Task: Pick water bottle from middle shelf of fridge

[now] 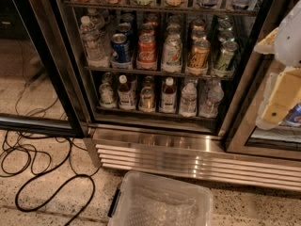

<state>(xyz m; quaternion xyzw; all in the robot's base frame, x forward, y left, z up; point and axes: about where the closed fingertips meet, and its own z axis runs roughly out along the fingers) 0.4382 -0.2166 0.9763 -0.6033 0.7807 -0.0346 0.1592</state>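
The fridge (155,138) stands open in front of me, with dark shelves of drinks. The middle shelf (155,72) holds rows of soda cans in clear lanes. The water bottle (89,39), clear and ribbed with a white cap, stands upright at the left end of that shelf, next to a blue can (120,47). My gripper (278,100), white and cream, hangs at the right edge of the view, in front of the fridge's right frame. It is well to the right of the bottle, a little lower, and holds nothing.
The lower shelf (155,113) carries small bottles, some with brown liquid. The open glass door (42,79) stands at the left. Black cables (42,173) loop on the floor. A clear plastic bin (160,204) sits below the steel grille (197,161).
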